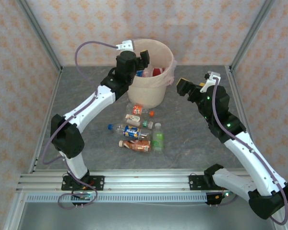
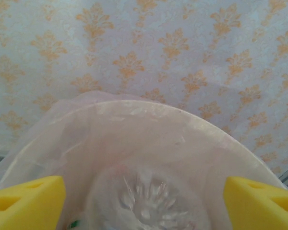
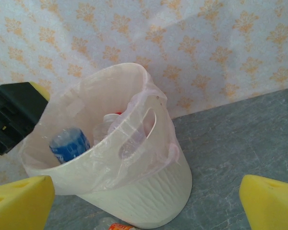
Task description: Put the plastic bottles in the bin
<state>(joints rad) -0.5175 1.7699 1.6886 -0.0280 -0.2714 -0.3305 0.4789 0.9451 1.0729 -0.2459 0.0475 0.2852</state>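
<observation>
Over the bin (image 1: 146, 93), the left tool (image 2: 144, 203) is wide open: drop step. Beside the bin, the right tool (image 3: 144, 203) is open too. Next, grab a bottle (image 1: 134, 131) lying before the bin.

— Bin condition?
— The bin (image 3: 149, 191) stands upright on the grey desk (image 3: 249, 129), with a pinkish bag (image 3: 156, 103) draped over its rim. Inside are a blue-labelled bottle (image 3: 69, 143) and clear bottles (image 3: 105, 127).
— Outside it?
— An orange-labelled bottle (image 3: 117, 226) lies by its base. The black left end effector (image 3: 12, 115) is at its left rim. The right end effector (image 3: 144, 206) has its yellow fingers (image 3: 19, 201) spread wide.
</observation>
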